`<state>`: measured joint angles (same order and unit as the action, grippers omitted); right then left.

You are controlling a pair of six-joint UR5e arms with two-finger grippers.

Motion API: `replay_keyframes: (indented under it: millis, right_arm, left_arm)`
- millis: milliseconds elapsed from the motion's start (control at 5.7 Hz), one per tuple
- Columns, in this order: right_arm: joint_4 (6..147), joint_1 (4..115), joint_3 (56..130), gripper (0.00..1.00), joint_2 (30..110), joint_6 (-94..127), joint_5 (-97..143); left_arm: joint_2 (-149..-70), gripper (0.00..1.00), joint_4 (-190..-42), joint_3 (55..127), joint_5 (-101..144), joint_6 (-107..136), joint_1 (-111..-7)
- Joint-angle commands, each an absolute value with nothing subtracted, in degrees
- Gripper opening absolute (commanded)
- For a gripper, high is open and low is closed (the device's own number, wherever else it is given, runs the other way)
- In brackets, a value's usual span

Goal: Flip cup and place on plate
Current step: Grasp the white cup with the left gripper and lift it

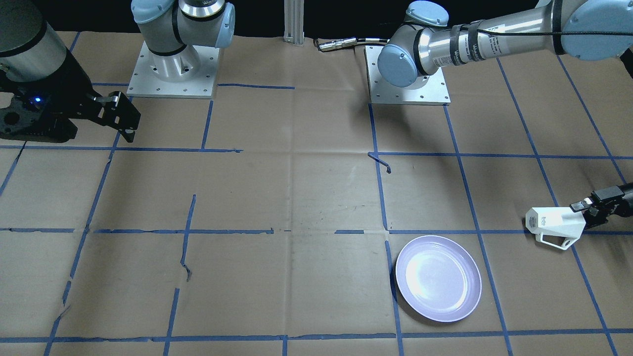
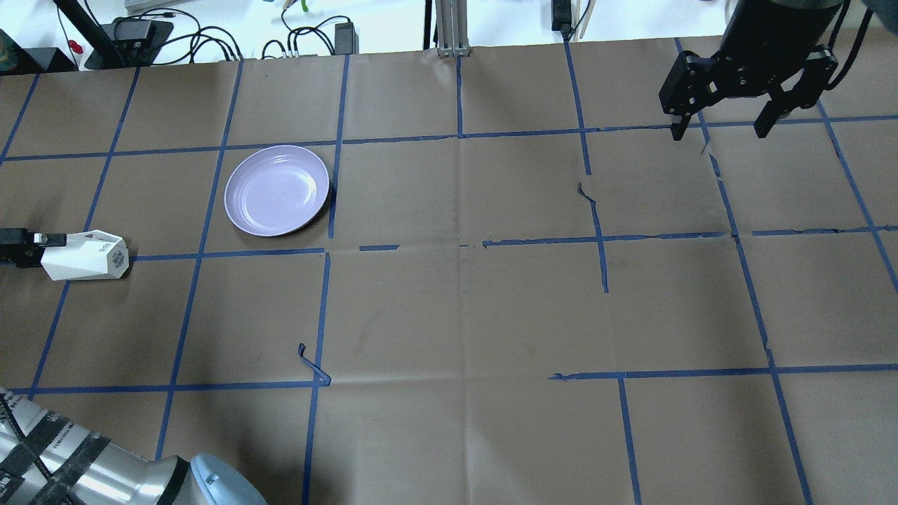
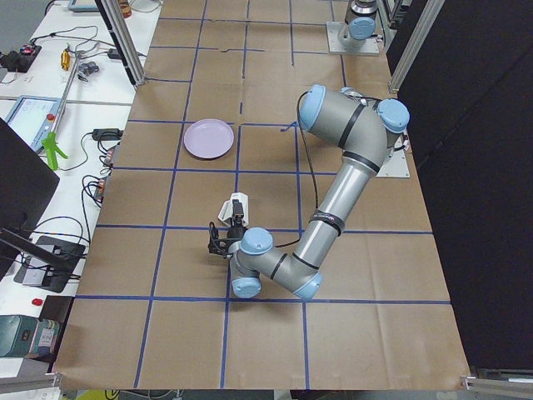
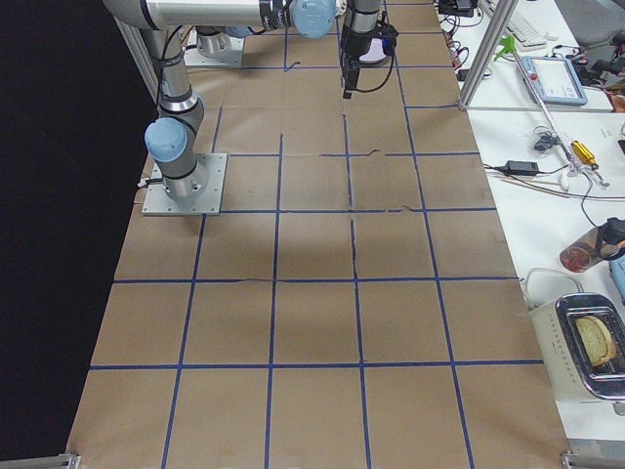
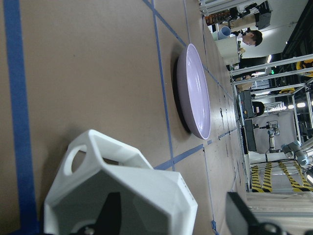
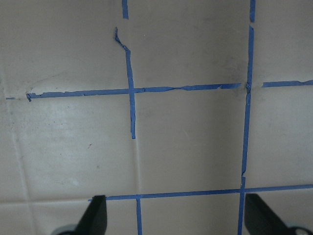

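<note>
Overhead, spot the cup (image 2: 84, 258) on its side at the bench's (image 2: 456, 315) left edge, plate (image 2: 277, 191) near, right claw (image 2: 722, 130) released toward the far right corner. Only from the left wrist: left claw (image 5: 173, 214) still open, one finger (image 5: 110, 213) across the cup.

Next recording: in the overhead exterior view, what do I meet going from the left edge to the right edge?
left gripper → cup lying on its side → plate → right gripper, hanging open above the table's far right part.
</note>
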<state>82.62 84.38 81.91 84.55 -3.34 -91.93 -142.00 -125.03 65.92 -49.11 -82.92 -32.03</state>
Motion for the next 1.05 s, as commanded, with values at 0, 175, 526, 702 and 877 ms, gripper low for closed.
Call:
replay_keyframes:
  millis: [0,175,526,702,877]
  right_arm:
    - [82.62,84.38,81.91,1.0,84.55,-3.34,-91.93]
    - [82.62,84.38,81.91,1.0,84.55,-3.34,-91.93]
    - [82.62,84.38,81.91,1.0,84.55,-3.34,-91.93]
    - [82.62,84.38,81.91,1.0,84.55,-3.34,-91.93]
    - [82.62,84.38,81.91,1.0,84.55,-3.34,-91.93]
  left_arm:
    - [-141.86,0.0,-126.12,65.83,-48.43,-82.97,-32.08]
    - [-141.33,0.0,-127.6,65.83,-48.34,-82.88,-32.08]
    - [-133.47,0.0,-134.43,65.74,-47.2,-78.17,-32.17]
    - [-128.37,0.0,-137.95,65.74,-47.11,-74.48,-32.17]
    - [-125.19,0.0,-140.6,65.74,-45.54,-72.18,-32.95]
